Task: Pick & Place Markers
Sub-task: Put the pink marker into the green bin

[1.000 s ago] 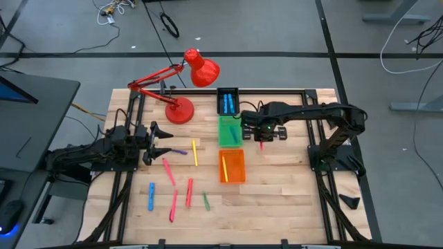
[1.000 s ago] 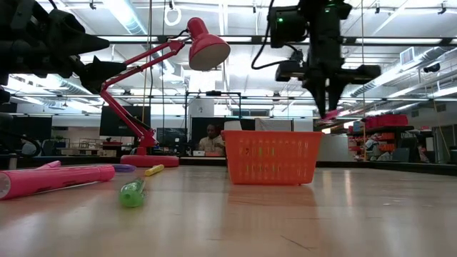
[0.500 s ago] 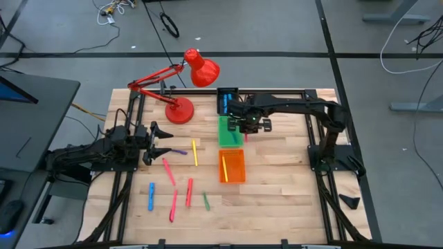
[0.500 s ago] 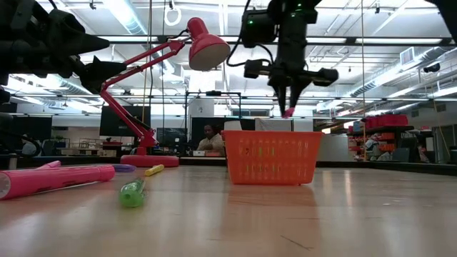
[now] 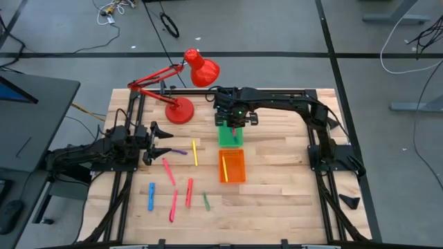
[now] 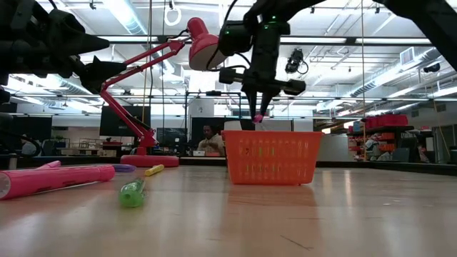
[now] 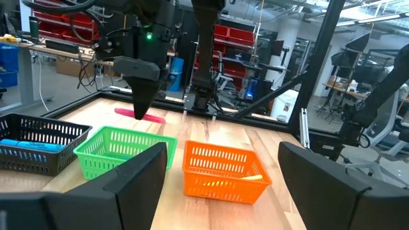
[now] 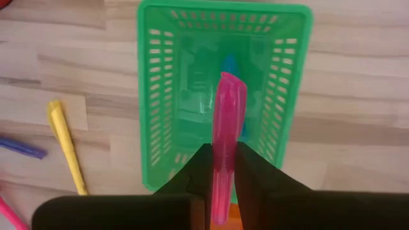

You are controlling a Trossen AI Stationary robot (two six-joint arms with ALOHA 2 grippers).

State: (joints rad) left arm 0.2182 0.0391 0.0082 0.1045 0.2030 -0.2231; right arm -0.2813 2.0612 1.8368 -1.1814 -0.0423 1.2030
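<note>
My right gripper (image 5: 234, 124) hangs above the green tray (image 5: 230, 135), shut on a pink marker (image 8: 227, 121). The left wrist view shows this marker (image 7: 153, 117) just over the green tray's far rim (image 7: 125, 138). My left gripper (image 5: 165, 142) waits open at the table's left side. Several loose markers lie flat on the wood: purple (image 5: 179, 151), yellow (image 5: 194, 153), pink (image 5: 168, 171), blue (image 5: 151, 196), green (image 5: 205, 201). A yellow marker (image 5: 225, 168) lies in the orange tray (image 5: 239, 166). My right gripper pinches the pink marker about mid-length (image 8: 223, 153) between its two fingers (image 8: 199, 172), coming from above and pointing down. The marker is lifted clear, lies roughly level, and sticks out on both sides of the fingers (image 7: 142, 102) above the green tray.
A red desk lamp stands on its base (image 5: 179, 111) at the far left, its head (image 5: 202, 69) raised beyond the far edge. A black tray (image 7: 38, 144) holding blue markers sits behind the green tray. Bare wood lies right of the trays (image 5: 284, 159).
My right gripper has carried the pink marker toward the table's left, from right of the green tray to above it, staying shut on it. The left arm has kept still.
</note>
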